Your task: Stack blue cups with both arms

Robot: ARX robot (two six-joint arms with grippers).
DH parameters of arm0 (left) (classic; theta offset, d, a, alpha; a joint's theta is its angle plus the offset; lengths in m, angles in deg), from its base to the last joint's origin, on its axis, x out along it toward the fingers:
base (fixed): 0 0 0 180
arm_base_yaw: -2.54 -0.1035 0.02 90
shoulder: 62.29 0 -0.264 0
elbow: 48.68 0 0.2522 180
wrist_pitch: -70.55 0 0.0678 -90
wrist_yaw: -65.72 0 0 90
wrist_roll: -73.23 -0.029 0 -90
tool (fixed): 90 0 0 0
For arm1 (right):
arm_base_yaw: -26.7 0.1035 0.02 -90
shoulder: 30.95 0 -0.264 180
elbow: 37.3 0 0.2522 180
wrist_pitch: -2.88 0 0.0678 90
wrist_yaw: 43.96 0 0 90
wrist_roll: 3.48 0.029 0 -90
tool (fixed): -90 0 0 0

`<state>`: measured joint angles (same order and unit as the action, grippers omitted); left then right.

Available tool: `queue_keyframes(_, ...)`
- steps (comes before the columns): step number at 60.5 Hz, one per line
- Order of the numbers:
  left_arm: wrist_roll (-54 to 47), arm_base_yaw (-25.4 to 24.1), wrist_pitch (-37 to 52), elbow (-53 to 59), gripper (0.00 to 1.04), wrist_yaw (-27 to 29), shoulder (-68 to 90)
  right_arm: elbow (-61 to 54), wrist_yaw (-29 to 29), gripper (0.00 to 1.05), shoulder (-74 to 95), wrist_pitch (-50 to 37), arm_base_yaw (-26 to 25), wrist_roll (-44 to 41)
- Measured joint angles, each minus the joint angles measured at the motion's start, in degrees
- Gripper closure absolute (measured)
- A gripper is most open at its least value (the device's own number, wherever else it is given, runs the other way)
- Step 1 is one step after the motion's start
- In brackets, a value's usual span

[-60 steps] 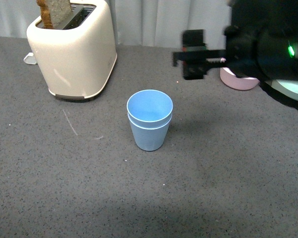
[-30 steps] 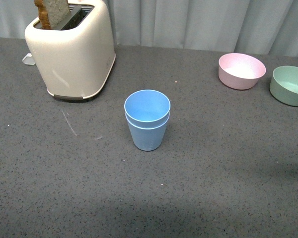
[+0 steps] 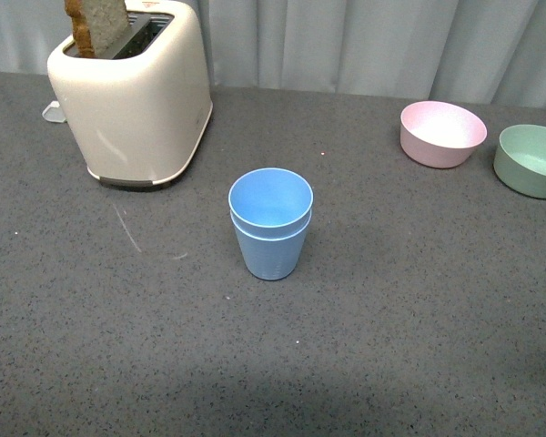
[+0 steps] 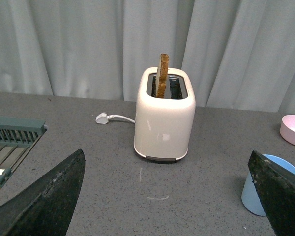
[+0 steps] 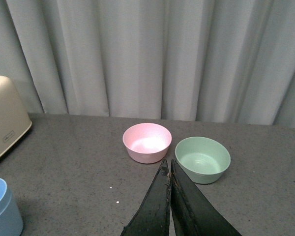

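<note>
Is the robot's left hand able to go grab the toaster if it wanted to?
Probably yes. The left hand is open, holds nothing, and faces the toaster across bare table. Nothing stands between them; the blue cups sit off to one side.

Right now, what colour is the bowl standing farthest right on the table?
Pale green; the green bowl shows best in the right wrist view.
</note>
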<state>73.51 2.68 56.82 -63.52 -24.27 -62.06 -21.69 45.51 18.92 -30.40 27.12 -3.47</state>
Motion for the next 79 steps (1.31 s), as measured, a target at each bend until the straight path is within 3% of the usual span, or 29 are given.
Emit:
queue_keyframes(35, 0.0, 0.0, 0.0, 0.0, 0.07, 0.0, 0.0, -1.7, 0.4, 1.04, -25.0, 22.2, -0.3, 0.0)
queue_keyframes(79, 0.0, 0.0, 0.0, 0.0, 0.07, 0.0, 0.0, -1.7, 0.5, 1.04, -40.5, 37.4, -0.3, 0.0)
